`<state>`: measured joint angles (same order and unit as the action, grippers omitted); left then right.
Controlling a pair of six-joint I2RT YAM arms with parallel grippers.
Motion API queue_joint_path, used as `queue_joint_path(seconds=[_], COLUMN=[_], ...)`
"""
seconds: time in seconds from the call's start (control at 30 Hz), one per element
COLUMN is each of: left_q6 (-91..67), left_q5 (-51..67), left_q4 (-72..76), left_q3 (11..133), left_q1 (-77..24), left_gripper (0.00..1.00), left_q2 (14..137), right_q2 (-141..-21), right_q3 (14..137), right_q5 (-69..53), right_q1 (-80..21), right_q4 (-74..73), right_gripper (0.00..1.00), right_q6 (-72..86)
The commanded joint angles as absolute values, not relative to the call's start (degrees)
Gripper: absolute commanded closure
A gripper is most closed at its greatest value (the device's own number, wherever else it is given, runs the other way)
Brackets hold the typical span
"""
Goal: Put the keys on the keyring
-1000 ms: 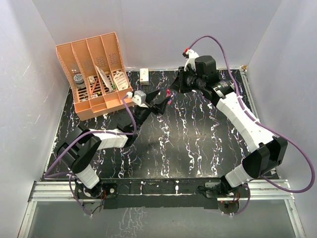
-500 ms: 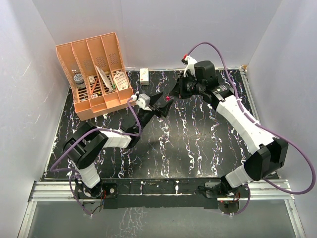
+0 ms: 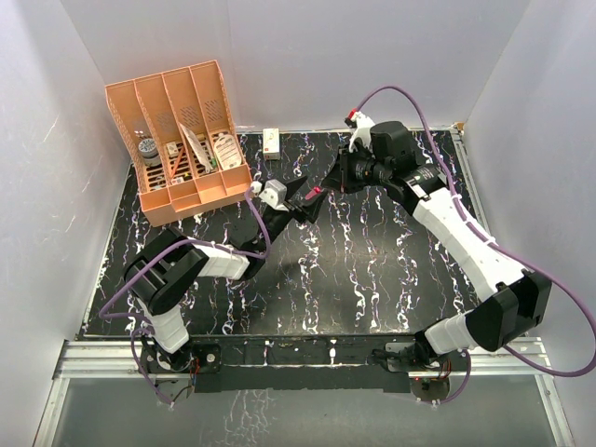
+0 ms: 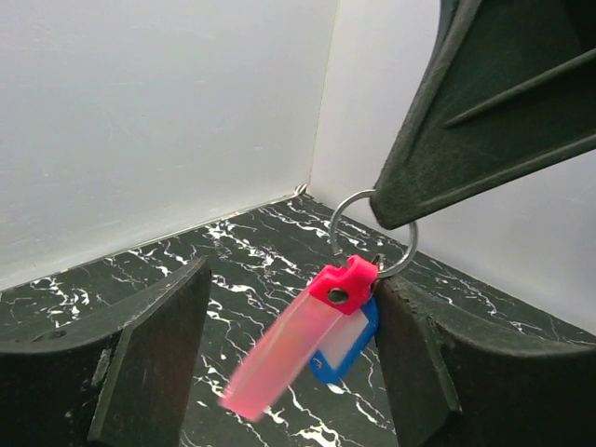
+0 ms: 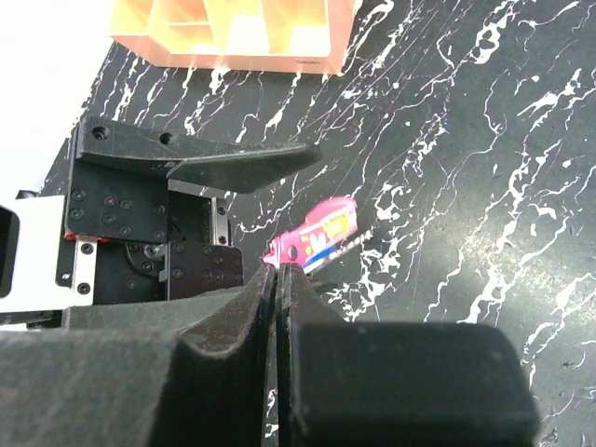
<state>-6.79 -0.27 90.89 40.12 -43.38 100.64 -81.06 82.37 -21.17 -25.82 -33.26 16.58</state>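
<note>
The keyring is a thin metal ring (image 4: pixel 346 216) with a long pink tag (image 4: pixel 289 349) hanging from it, held above the black marbled table (image 3: pixel 372 279). A blue-headed key (image 4: pixel 354 358) hangs on the ring behind the pink tag. My right gripper (image 5: pixel 279 270) is shut on the ring's top edge, and the pink tag (image 5: pixel 321 235) pokes out past its tips. My left gripper (image 4: pixel 293 279) is open, its fingers (image 4: pixel 149 345) standing on either side of the hanging pieces. The blue key lies close against its right finger. From above, both grippers meet at the pink tag (image 3: pixel 314 193).
An orange slotted organiser (image 3: pixel 177 140) with small items stands at the back left, and its edge (image 5: pixel 233 28) shows in the right wrist view. A small white box (image 3: pixel 272 142) sits by the back wall. White walls enclose the table on three sides.
Both wrists have shifted a little toward the near side, carrying the ring and tags along. My left jaws have opened slightly wider. The pink tag is blurred, swinging.
</note>
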Motion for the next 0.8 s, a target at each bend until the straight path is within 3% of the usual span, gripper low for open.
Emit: queue_joint_path(seconds=[0.0, 0.77], left_q6=[-4.64, -3.02], left_q5=[-2.03, -4.24], left_q4=[96.25, 97.74], left_q3=[39.38, 37.21], left_q1=[-43.33, -43.33], left_gripper=[0.34, 0.32], left_q2=[100.33, 97.84], right_q2=[-78.27, -79.15], right_q3=[82.29, 81.94], right_q5=[-21.67, -22.08], right_q1=[-26.1, -26.1], right_q4=[-34.47, -39.18], right_gripper=[1.0, 1.0], right_q6=[15.36, 12.38])
